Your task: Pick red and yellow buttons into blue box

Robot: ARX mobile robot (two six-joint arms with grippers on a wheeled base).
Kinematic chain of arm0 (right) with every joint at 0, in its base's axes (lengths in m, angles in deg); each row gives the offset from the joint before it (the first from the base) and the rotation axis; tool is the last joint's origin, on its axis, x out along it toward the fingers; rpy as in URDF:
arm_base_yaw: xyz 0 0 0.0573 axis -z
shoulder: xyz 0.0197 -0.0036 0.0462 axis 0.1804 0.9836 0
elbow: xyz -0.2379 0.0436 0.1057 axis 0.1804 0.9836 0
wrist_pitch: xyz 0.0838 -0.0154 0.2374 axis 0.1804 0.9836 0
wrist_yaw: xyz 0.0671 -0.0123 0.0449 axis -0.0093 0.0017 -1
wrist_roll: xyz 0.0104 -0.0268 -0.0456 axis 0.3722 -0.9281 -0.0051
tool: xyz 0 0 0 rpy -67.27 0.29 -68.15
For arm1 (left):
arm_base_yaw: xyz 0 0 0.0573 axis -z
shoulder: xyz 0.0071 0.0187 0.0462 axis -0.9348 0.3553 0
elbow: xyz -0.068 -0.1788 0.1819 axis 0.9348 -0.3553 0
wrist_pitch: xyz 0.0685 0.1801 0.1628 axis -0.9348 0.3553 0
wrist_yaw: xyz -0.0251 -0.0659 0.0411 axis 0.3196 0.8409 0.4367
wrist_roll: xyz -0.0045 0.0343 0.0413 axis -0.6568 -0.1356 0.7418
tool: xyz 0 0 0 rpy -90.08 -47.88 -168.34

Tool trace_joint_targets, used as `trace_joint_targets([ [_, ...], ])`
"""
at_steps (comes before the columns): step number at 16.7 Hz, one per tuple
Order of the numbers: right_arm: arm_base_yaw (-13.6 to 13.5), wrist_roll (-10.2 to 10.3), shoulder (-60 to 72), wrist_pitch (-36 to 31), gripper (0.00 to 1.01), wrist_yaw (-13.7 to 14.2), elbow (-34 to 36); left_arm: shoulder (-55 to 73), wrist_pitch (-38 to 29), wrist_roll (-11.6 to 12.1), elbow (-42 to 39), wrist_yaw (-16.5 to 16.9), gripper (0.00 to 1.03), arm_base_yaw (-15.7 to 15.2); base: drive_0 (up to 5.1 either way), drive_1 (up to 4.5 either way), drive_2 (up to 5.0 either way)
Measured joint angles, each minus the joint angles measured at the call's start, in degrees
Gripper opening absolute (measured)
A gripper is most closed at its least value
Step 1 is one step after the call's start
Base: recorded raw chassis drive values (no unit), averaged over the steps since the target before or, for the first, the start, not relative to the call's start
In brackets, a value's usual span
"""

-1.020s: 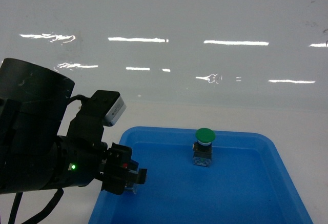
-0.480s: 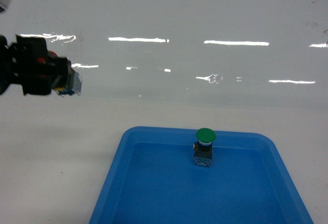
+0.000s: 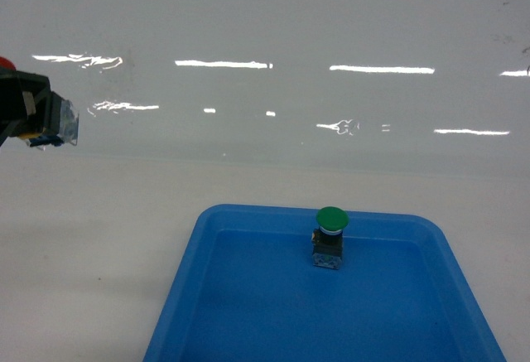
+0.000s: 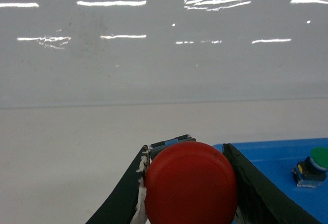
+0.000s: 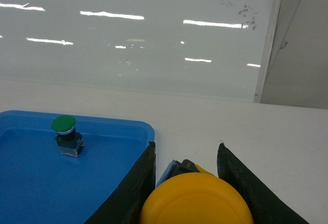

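Head view: a shallow blue plastic tray with rounded corners (image 3: 248, 312) rests on the white table surface (image 3: 99, 238). A green-capped push-button on a black-and-silver block base (image 3: 330, 238) stands upright inside the tray, near its far wall. The left gripper (image 3: 37, 118) appears at the frame edge, well left of the tray and raised above the table, with a sliver of red at its top.

Left wrist view: the jaws pinch the red round-capped push-button (image 4: 190, 191) from both sides. The tray lies to the right of this gripper.

Right wrist view: the right gripper (image 5: 187, 198) jaws clamp the yellow round-capped push-button (image 5: 196, 202), just beyond the tray's right rim.
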Motion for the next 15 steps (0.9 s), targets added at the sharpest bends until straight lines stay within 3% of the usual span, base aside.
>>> trace_joint_targets([
  [5, 0.0, 0.0, 0.0, 0.0, 0.32, 0.0, 0.0, -7.8, 1.5, -2.5, -4.6, -6.2, 0.34, 4.5, 0.0, 0.0, 0.0],
  [12, 0.0, 0.0, 0.0, 0.0, 0.32, 0.0, 0.0, -7.8, 1.5, -2.7, -4.6, -6.5, 0.34, 4.5, 0.0, 0.0, 0.0],
  [15, 0.0, 0.0, 0.0, -0.1, 0.32, 0.1, 0.0, -7.7, 1.5, -2.7, -4.6, -6.5, 0.34, 4.6, -3.1, -1.25, 4.9],
])
